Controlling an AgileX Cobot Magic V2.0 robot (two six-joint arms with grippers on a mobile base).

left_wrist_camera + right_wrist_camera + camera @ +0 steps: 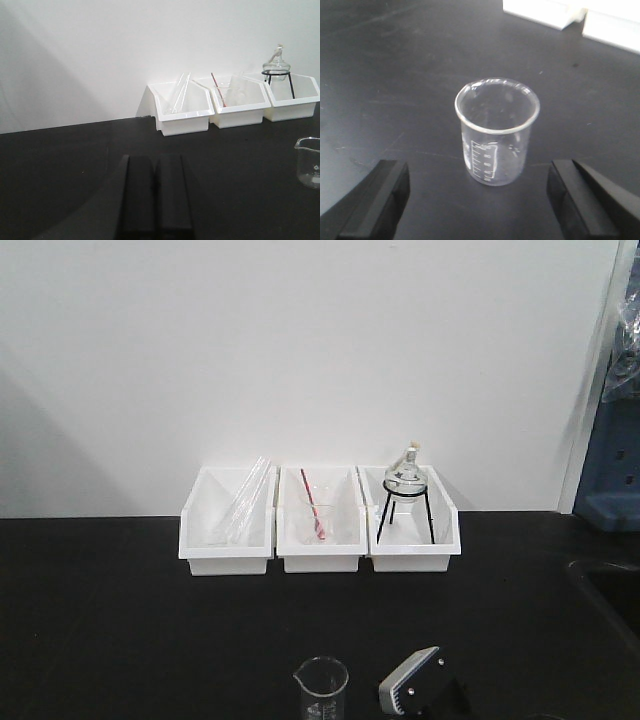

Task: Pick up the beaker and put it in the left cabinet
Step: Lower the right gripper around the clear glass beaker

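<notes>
The beaker (496,132), small, clear and with printed graduation marks, stands upright on the black table (395,75). My right gripper (477,200) is open. Its two black fingers (380,200) stand wide apart, just short of the beaker and touching nothing. In the front view the beaker (320,688) is at the bottom edge, with part of my right arm (420,688) beside it. My left gripper (155,195) is shut with nothing in it, well above the table. The beaker (310,162) shows far to its right. The left cabinet is the left white bin at the back.
Three white bins (227,558) line the white wall at the back. They hold glass tubes (240,502), a beaker with a red rod (316,510) and a round flask on a black tripod (405,490). A blue object (615,490) stands at the far right.
</notes>
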